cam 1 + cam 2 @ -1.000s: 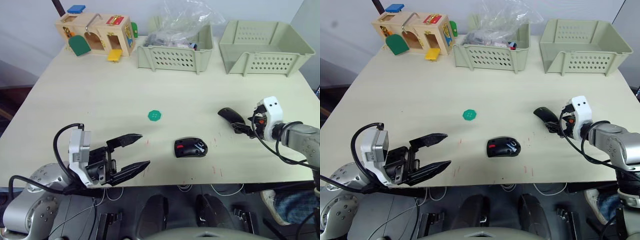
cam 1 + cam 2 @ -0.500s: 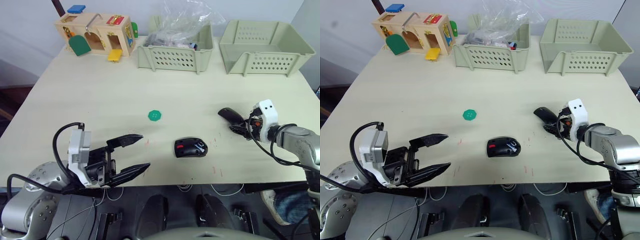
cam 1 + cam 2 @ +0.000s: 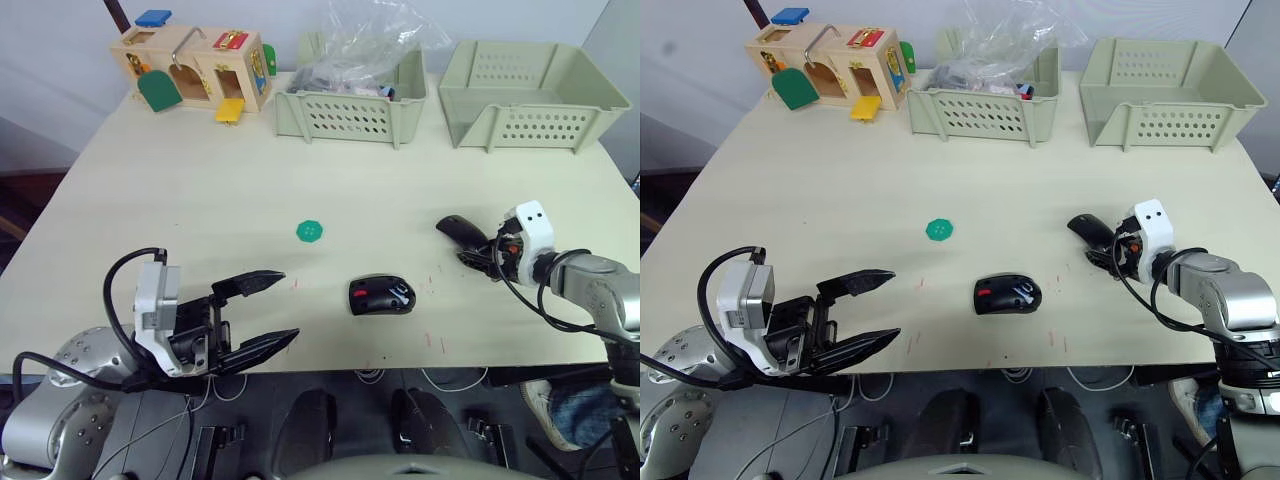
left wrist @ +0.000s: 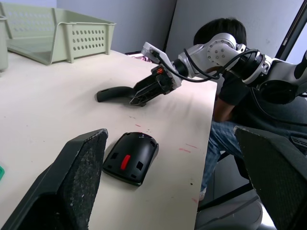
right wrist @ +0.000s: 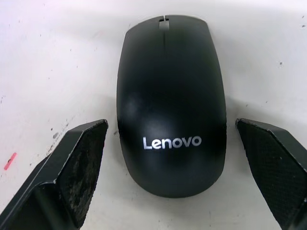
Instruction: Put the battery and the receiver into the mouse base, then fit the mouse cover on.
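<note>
The mouse base (image 3: 381, 295), a black oval with a red patch, lies near the table's front edge. A silvery glint sits beside the red; I cannot tell if it is the battery. The receiver is out of view. The mouse cover (image 3: 460, 230), a glossy black shell marked Lenovo (image 5: 170, 105), lies to the right of the base. My right gripper (image 3: 478, 256) is open at the cover's near end, one finger on each side, not touching it. My left gripper (image 3: 287, 303) hangs open to the left of the base, with nothing in it.
A green disc (image 3: 311, 231) lies mid-table. Two pale green baskets (image 3: 350, 115) (image 3: 530, 125) stand at the back, one holding a plastic bag. A wooden latch box (image 3: 190, 70) sits at the back left. A seated person (image 4: 230, 72) is beyond the table's right edge.
My right gripper has come down a little, closer around the cover. The left gripper has barely moved. The base and cover have not moved.
</note>
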